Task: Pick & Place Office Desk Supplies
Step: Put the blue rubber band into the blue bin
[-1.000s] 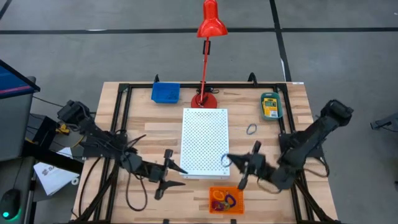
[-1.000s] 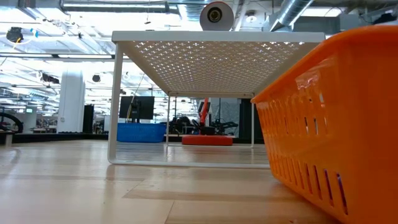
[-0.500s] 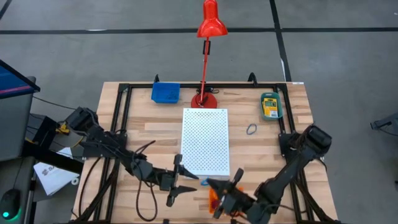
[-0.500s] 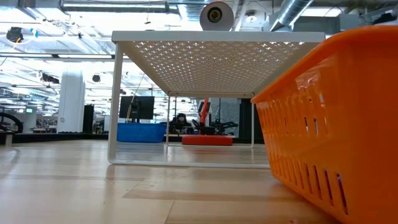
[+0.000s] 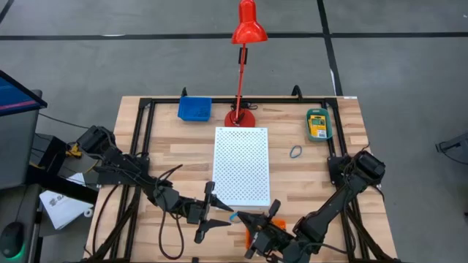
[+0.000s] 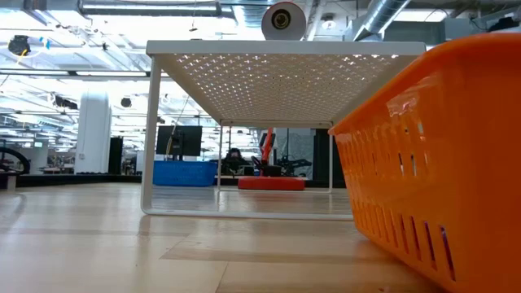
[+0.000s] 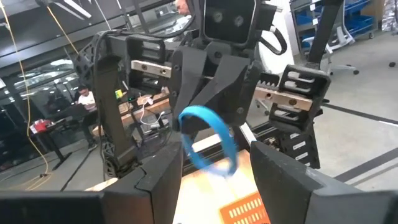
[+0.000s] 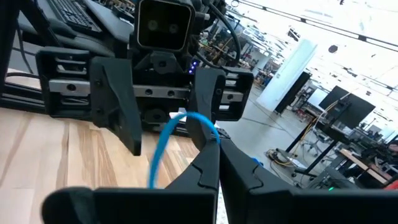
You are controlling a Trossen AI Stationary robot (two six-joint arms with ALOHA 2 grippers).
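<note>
From table height I am looking across the wooden tabletop [image 6: 122,244], with the orange tray [image 6: 440,155] filling the right side, its slotted wall close to the lens. The white perforated board [image 6: 277,77] is standing on thin white legs behind it, spanning the middle. Under the board I am seeing the red lamp base [image 6: 271,184] and, to its left, the blue tray [image 6: 185,172] sitting at the far edge. No gripper is showing here
</note>
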